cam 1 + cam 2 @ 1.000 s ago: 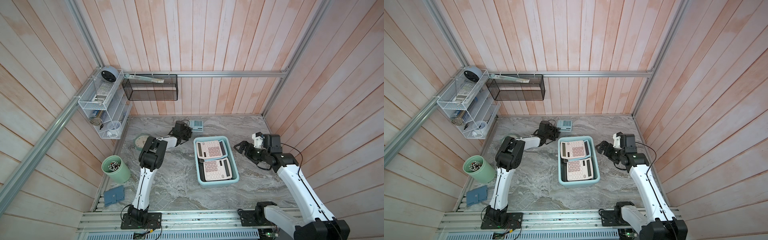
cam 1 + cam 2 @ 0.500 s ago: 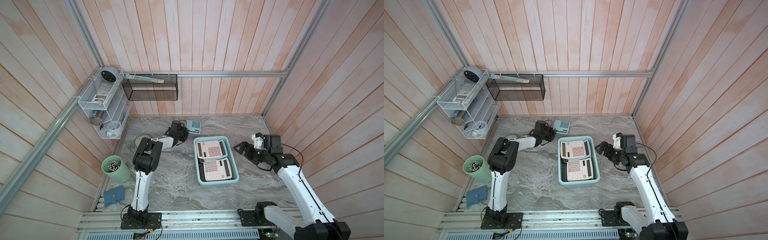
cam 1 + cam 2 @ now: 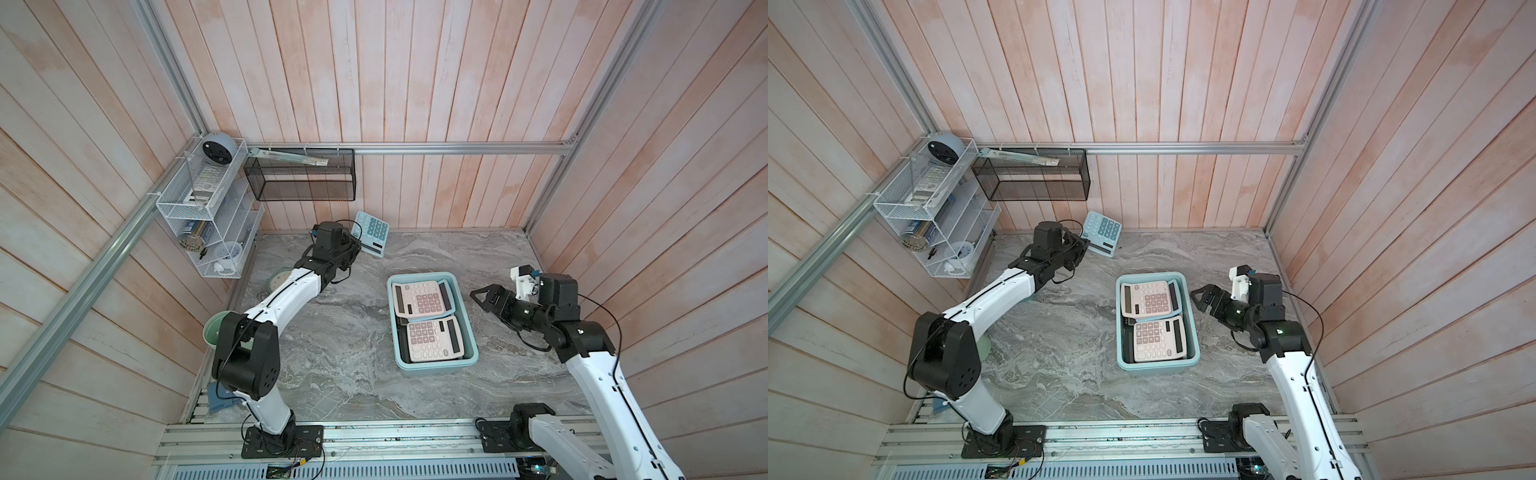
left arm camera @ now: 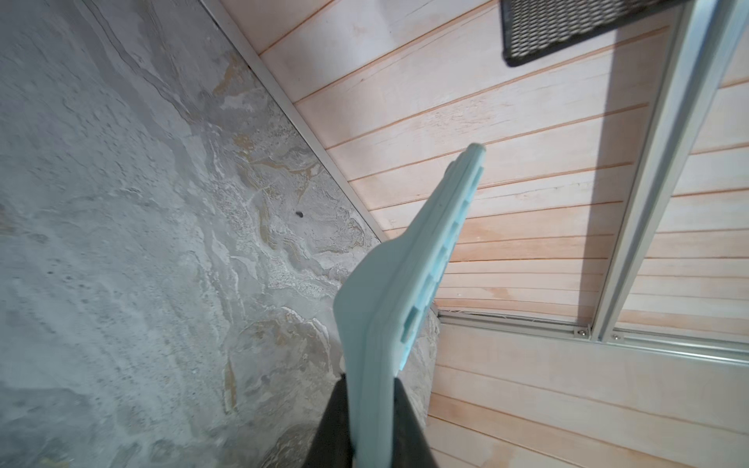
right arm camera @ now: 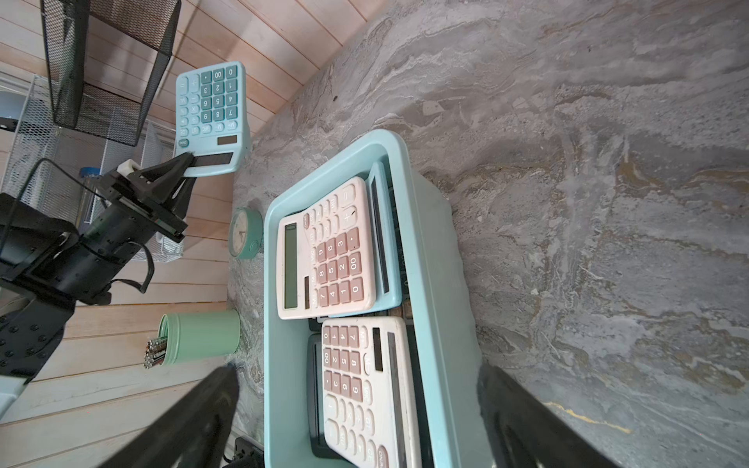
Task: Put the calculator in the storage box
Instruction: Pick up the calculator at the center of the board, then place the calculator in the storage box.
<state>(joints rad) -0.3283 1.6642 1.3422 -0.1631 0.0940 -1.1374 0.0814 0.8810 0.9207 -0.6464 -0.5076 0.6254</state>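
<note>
1. Left side, near the back wall: the left tool (image 3: 356,245) is clenched on the display-end edge of the teal calculator (image 3: 371,233). The right wrist view shows the calculator (image 5: 210,117) held tilted with its keys facing outward. It appears to be clear of the desk (image 3: 353,332).

2. Centre: the storage box (image 3: 436,368) stands on the desk, well apart from the held calculator. Two pink calculators (image 3: 419,299) lie face up on top of its contents, and the edges of further units show beneath them. The upper layer is nearly full.

3. Right side: the right tool (image 3: 478,300) sits just beside the box with its jaws spread wide. It holds nothing.

4. Status: pickup is judged complete. Transfer and placement are not yet done. The left arm has to carry the calculator across the desk to above the box and hand it to the right tool, which has to lower it onto the stacked units and release.
</note>
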